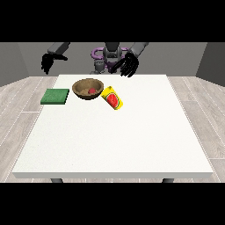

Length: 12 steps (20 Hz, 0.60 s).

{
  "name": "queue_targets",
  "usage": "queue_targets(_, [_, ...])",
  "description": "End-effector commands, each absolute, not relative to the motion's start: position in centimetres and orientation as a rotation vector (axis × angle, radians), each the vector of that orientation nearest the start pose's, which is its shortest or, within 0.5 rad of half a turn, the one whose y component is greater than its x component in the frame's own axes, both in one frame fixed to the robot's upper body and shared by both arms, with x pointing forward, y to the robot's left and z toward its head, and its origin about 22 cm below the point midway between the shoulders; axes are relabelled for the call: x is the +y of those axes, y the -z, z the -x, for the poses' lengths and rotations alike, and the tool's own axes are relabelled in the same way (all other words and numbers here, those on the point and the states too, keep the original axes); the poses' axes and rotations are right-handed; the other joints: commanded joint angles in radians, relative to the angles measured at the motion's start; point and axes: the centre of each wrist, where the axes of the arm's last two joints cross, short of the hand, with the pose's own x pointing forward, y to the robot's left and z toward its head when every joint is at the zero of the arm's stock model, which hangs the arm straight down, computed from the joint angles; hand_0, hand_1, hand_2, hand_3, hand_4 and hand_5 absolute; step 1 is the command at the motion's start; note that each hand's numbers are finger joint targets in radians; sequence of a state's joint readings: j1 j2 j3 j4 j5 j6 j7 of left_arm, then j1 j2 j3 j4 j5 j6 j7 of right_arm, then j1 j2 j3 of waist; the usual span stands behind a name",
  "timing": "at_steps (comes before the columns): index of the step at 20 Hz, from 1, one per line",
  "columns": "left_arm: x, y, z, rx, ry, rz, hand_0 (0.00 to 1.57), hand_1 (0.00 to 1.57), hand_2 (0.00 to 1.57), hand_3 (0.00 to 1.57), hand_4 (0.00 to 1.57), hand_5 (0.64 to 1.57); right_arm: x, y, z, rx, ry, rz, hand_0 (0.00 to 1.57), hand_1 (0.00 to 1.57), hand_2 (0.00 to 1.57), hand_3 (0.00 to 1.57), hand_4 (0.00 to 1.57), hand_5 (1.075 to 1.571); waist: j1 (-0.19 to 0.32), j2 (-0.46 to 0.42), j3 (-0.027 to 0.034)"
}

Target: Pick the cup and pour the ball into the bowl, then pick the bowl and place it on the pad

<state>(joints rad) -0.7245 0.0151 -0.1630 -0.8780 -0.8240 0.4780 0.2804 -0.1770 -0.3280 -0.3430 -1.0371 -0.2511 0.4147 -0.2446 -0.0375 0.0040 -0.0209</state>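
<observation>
Brown wooden bowl (88,88) sitting on the large white table (114,140), toward the far edge and left of centre in the front view, upright, with a small red ball (92,91) already lying inside it. Just beside its right rim, touching or nearly so, a yellow cup with a red watermelon print (112,98), tipped on its side, long axis slanting from upper left to lower right. Green square pad (55,96) flat on the table's left edge, near the bowl's left, a bare strip of table between them.

Pouring step looks done; lifting the bowl and moving it left to the pad seemingly next. Deciding relation: bowl below and left of the hand at the view's right (127,65), below and right of the hand at the view's left (48,61). Right-side hand somewhat nearer, raised over the table's far edge, fingers hanging down loosely, nothing held. Left-side hand raised off the table's far left corner, fingers drooping, also empty, though better placed on the pad's side. Bowl round, shallow, wide-mouthed; rim likely the only purchase.
</observation>
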Motion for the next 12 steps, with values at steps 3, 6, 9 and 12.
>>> queue_targets(3, [14.1, -3.0, -35.8, -1.661, 0.190, -0.451, 0.00, 0.00, 0.00, 0.00, 0.00, 1.560, -34.3, 3.5, -28.0, -1.603, 0.044, -0.092, 0.00, 0.00, 0.00, 0.00, 0.30, 1.571, 0.012, 0.056, 0.0065])
queue_targets(6, [15.0, -1.1, -33.8, -1.744, 0.173, -0.288, 0.00, 0.00, 0.00, 0.00, 0.00, 1.565, -31.8, 4.3, -28.4, -1.595, 0.107, -0.050, 0.00, 0.00, 0.00, 0.00, 0.21, 1.571, 0.060, 0.087, 0.0144])
queue_targets(9, [16.5, 0.0, -33.1, -1.800, 0.183, -0.179, 0.00, 0.00, 0.00, 0.00, 0.00, 1.564, -30.6, 5.2, -28.0, -1.610, 0.160, -0.013, 0.00, 0.00, 0.00, 0.00, 0.31, 1.570, 0.113, 0.106, 0.0194])
queue_targets(12, [17.1, -0.2, -33.4, -1.810, 0.209, -0.130, 0.00, 0.00, 0.00, 0.00, 0.00, 1.563, -29.8, 4.7, -29.9, -1.605, 0.189, -0.043, 0.00, 0.00, 0.00, 0.00, 0.32, 1.569, 0.116, 0.115, 0.0208])
